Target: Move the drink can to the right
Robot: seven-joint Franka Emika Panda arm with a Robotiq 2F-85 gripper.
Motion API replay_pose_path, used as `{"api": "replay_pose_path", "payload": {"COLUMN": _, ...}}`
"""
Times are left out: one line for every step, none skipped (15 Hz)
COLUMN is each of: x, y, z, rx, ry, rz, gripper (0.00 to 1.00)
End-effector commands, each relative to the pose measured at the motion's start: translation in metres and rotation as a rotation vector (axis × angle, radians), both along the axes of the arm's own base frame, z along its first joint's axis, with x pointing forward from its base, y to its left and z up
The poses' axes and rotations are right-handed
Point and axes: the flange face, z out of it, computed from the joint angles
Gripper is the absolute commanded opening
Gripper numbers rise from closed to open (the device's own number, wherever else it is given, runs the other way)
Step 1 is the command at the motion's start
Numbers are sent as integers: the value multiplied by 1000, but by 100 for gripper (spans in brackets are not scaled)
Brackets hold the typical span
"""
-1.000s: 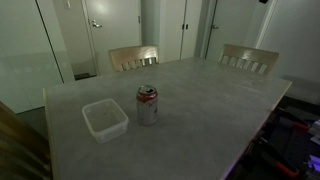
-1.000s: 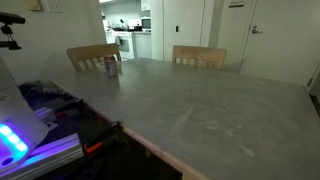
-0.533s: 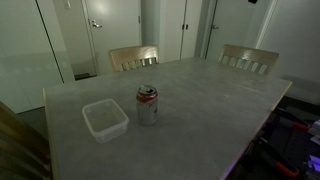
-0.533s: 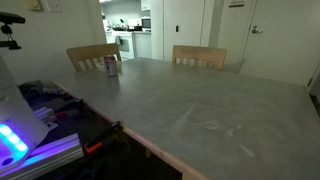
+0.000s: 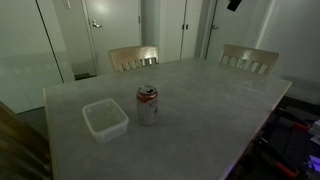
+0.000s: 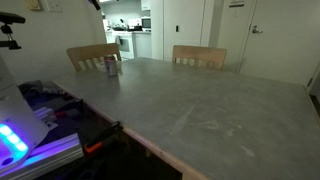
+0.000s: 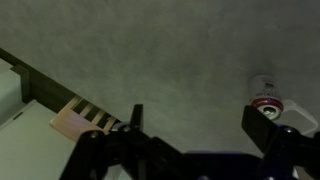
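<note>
The drink can (image 5: 147, 105), silver-grey with a red band near its top, stands upright on the grey table (image 5: 200, 110) next to a square translucent plastic container (image 5: 104, 119). It shows small at the table's far corner in an exterior view (image 6: 111, 66). In the wrist view the can (image 7: 266, 92) stands just beyond the right finger. My gripper (image 7: 198, 125) is open and empty, high above the table and apart from the can. Only its tip shows at the top edge of an exterior view (image 5: 232, 4).
Two wooden chairs (image 5: 133, 57) (image 5: 248, 57) stand at the table's far side. They also show in an exterior view (image 6: 93, 55) (image 6: 198, 56). A chair back (image 7: 85, 115) lies past the table edge in the wrist view. Lit equipment (image 6: 20, 135) sits beside the table.
The gripper tip has slid left and slightly down along the top edge of an exterior view. The can and the container have not moved.
</note>
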Motion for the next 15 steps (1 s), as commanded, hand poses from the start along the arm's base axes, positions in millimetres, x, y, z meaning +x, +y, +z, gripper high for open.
{"api": "replay_pose_path", "payload": {"x": 21, "y": 37, "z": -17, "rx": 10, "ry": 30, "rz": 93, "gripper": 100}}
{"api": "replay_pose_path", "payload": {"x": 24, "y": 46, "z": -22, "rx": 13, "ry": 37, "rz": 119, "gripper": 100}}
{"api": "replay_pose_path", "payload": {"x": 27, "y": 57, "z": -28, "rx": 20, "ry": 49, "rz": 150, "gripper": 100}}
{"api": "replay_pose_path", "payload": {"x": 30, "y": 67, "z": -34, "rx": 26, "ry": 59, "rz": 179, "gripper": 100}}
{"api": "replay_pose_path", "payload": {"x": 32, "y": 76, "z": -38, "rx": 31, "ry": 70, "rz": 203, "gripper": 100}}
{"api": "replay_pose_path", "payload": {"x": 35, "y": 86, "z": -44, "rx": 35, "ry": 82, "rz": 234, "gripper": 100}}
{"api": "replay_pose_path", "payload": {"x": 38, "y": 96, "z": -51, "rx": 42, "ry": 95, "rz": 261, "gripper": 100}}
{"api": "replay_pose_path", "payload": {"x": 40, "y": 104, "z": -56, "rx": 45, "ry": 109, "rz": 284, "gripper": 100}}
{"api": "replay_pose_path", "payload": {"x": 44, "y": 113, "z": -63, "rx": 47, "ry": 123, "rz": 306, "gripper": 100}}
{"api": "replay_pose_path", "payload": {"x": 48, "y": 121, "z": -70, "rx": 47, "ry": 133, "rz": 328, "gripper": 100}}
{"api": "replay_pose_path", "payload": {"x": 51, "y": 128, "z": -77, "rx": 47, "ry": 145, "rz": 347, "gripper": 100}}
{"api": "replay_pose_path", "payload": {"x": 55, "y": 135, "z": -84, "rx": 46, "ry": 157, "rz": 367, "gripper": 100}}
{"api": "replay_pose_path", "payload": {"x": 59, "y": 141, "z": -91, "rx": 45, "ry": 170, "rz": 389, "gripper": 100}}
{"api": "replay_pose_path", "payload": {"x": 63, "y": 147, "z": -98, "rx": 43, "ry": 182, "rz": 412, "gripper": 100}}
{"api": "replay_pose_path", "payload": {"x": 68, "y": 153, "z": -106, "rx": 39, "ry": 194, "rz": 437, "gripper": 100}}
